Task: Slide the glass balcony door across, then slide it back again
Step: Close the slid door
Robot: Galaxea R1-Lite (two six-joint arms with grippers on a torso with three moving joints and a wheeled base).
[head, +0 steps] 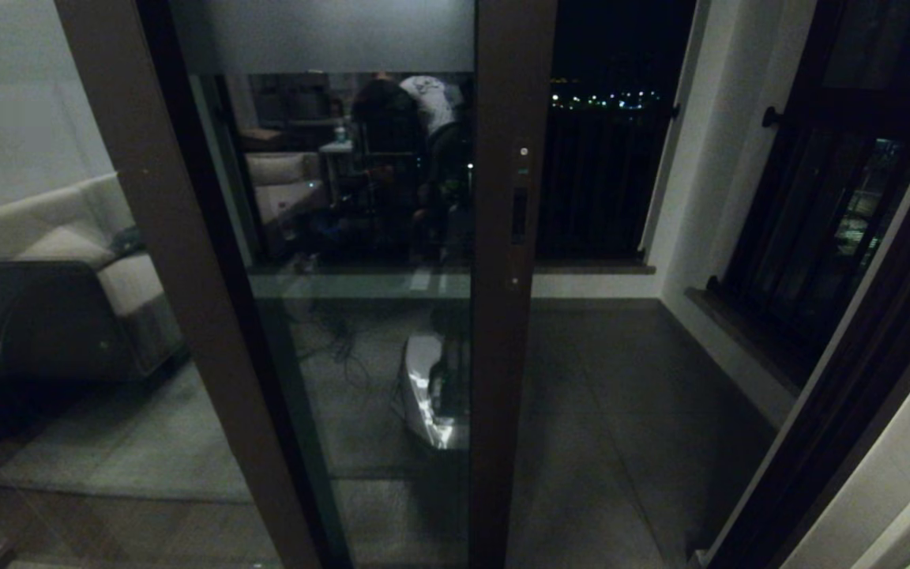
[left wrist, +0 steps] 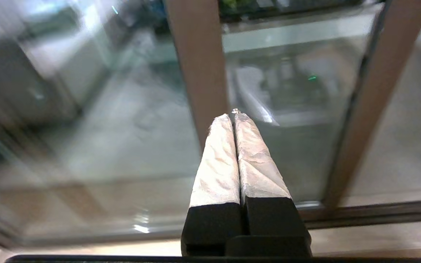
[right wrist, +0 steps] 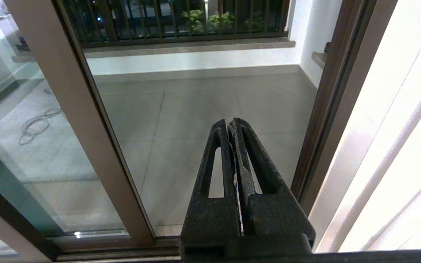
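Door (head: 360, 261) sits partway across the opening, stile with pull slot (head: 518, 215) mid-doorway, balcony floor open beside it. Long axis runs floor to ceiling, slide axis along the track. My left gripper (left wrist: 234, 116) faces the glass, jaws together; my right gripper (right wrist: 230, 124) aims through the gap, jaws together too (neither touching, probably staged to push the stile).
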